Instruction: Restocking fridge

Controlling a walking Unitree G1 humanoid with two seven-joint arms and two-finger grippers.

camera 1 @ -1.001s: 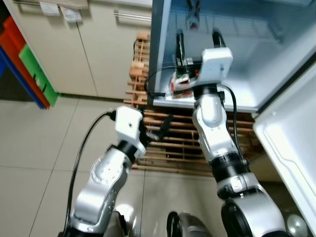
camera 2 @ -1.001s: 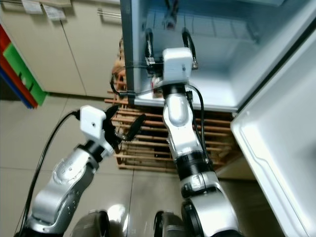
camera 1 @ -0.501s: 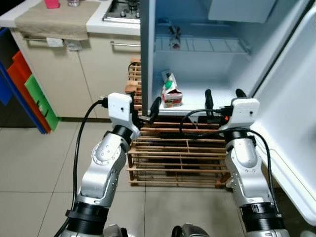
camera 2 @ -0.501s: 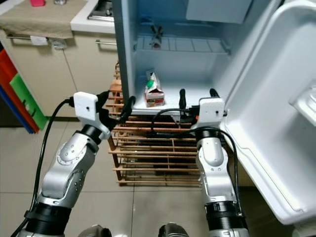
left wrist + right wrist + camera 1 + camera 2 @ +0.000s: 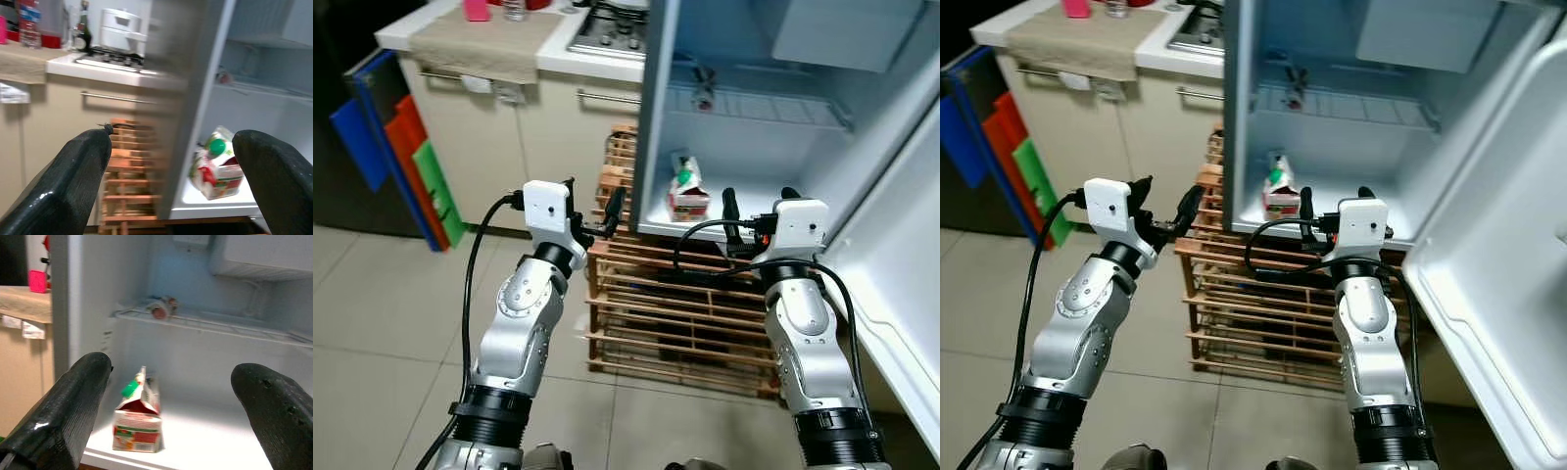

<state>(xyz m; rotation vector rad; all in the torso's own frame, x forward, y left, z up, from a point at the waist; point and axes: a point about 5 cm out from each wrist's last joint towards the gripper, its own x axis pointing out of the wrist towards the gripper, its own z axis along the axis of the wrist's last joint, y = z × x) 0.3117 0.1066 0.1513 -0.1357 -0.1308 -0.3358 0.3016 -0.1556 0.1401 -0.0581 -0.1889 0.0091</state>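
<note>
Both silver arms were raised at the centre of the head views, forearms bent upward. The left claw (image 5: 590,204) was held with fingers spread and empty, left of the fridge (image 5: 658,117) edge, before a wooden rack (image 5: 680,313). The right claw (image 5: 756,203) was likewise held apart and empty, just in front of the fridge's lower shelf. A carton (image 5: 686,193) with a green cap was seen standing upright on that shelf, at centre frame. In the right wrist view a small item (image 5: 160,309), too blurred to identify, was shown lying on the wire shelf (image 5: 215,326) above. The worktop (image 5: 499,39) with a hob was seen at upper left.
</note>
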